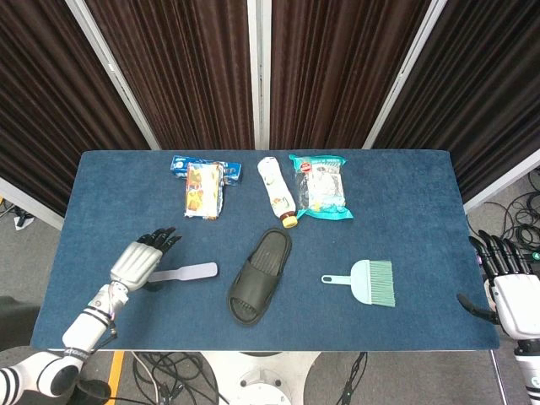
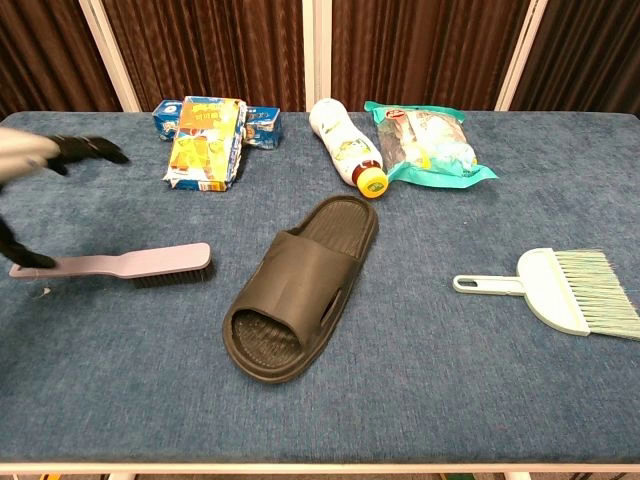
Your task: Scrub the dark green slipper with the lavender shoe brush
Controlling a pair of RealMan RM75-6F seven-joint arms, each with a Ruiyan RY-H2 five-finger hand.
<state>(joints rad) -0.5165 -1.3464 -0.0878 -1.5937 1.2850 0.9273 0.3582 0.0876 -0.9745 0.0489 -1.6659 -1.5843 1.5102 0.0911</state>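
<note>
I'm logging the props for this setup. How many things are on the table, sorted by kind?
Brushes: 2, the lavender shoe brush and the mint hand broom
Footwear: 1, the dark green slipper
Bottles: 1, the white bottle
Packaged goods: 3, the blue box, the yellow packet and the teal bag
Total: 7

Left hand [image 1: 139,260] reaches in over the table, fingers spread and apparently holding nothing. Right hand [image 1: 506,285] hangs off the right edge, fingers apart, thumb out.
</note>
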